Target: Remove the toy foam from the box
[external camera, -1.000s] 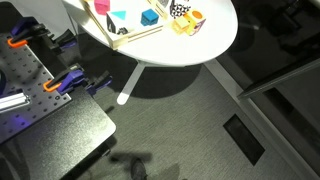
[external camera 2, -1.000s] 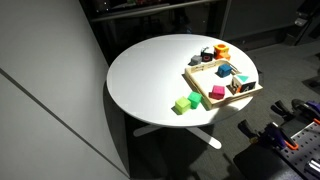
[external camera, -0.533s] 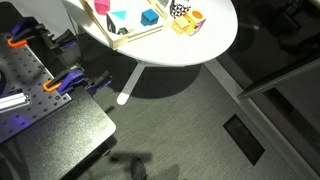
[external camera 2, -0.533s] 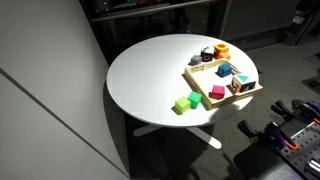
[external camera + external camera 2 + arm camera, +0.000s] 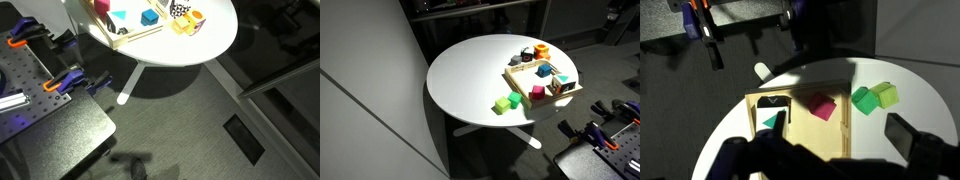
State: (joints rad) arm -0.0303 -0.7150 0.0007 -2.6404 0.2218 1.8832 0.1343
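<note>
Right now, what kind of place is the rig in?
Probably a lab or workshop: a perforated mounting plate with orange clamps, grey carpet, and a round white table carrying a wooden tray of toy blocks.

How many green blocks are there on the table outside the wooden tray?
2. A darker green block and a lighter green block lie side by side on the white table, beside the tray. None appears hidden.

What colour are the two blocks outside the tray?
Both blocks are green, clearest in the wrist view.
</note>
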